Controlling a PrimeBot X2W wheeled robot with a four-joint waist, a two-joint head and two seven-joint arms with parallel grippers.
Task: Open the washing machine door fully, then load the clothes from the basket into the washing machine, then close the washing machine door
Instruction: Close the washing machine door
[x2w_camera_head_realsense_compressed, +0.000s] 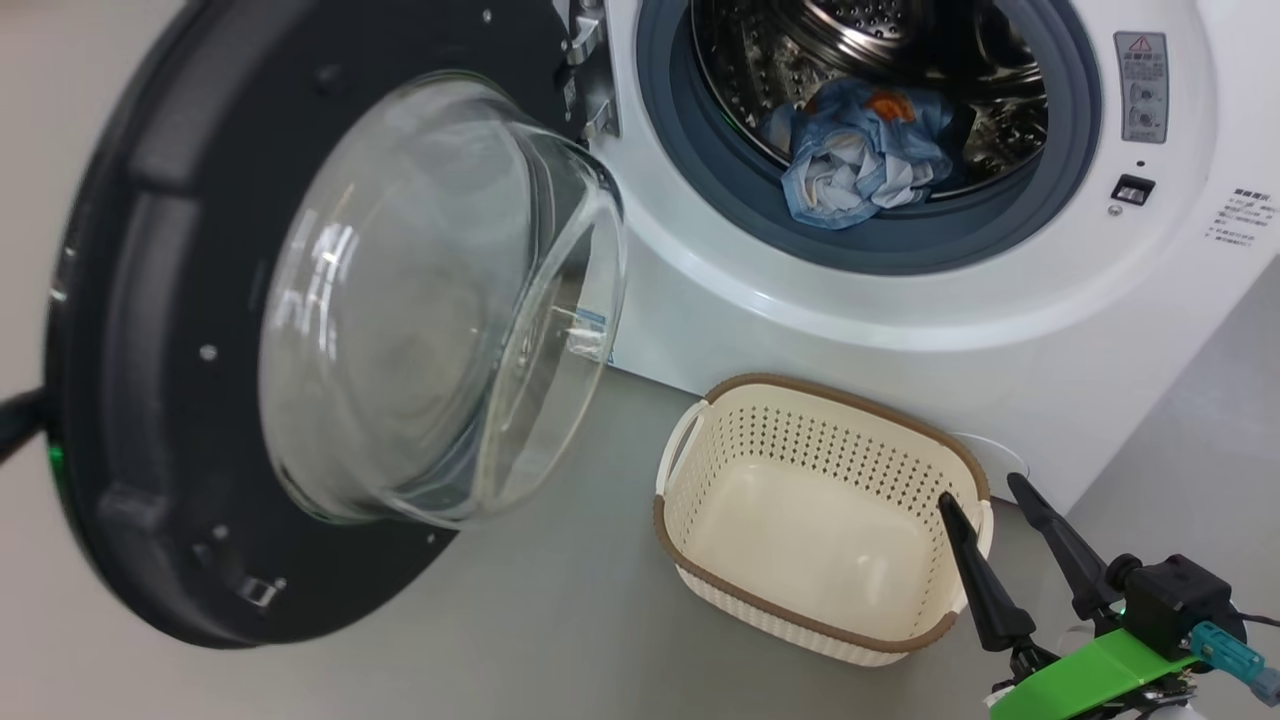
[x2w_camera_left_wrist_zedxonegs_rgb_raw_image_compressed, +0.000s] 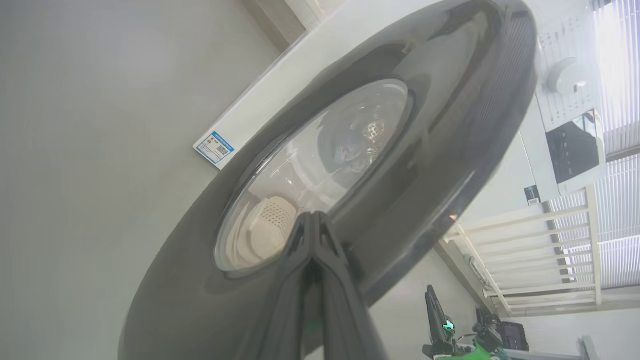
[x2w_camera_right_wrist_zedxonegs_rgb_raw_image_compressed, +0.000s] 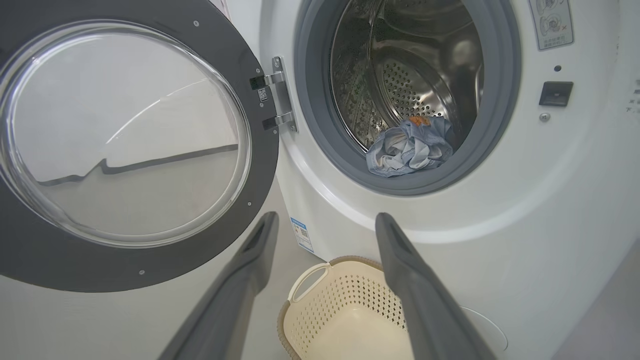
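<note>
Clothes (x2w_camera_head_realsense_compressed: 865, 150) lie in the washing machine (x2w_camera_head_realsense_compressed: 900, 300), door (x2w_camera_head_realsense_compressed: 150, 400) open, basket (x2w_camera_head_realsense_compressed: 820, 445) empty. Left end effector (x2w_camera_left_wrist_zedxonegs_rgb_raw_image_compressed: 311, 220) is pinched closed behind the door; right end effector (x2w_camera_right_wrist_zedxonegs_rgb_raw_image_compressed: 326, 216) gapes, empty.

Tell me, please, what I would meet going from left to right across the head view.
washing machine door, swung open → basket on the floor → right tool, open, at the lower right.
</note>
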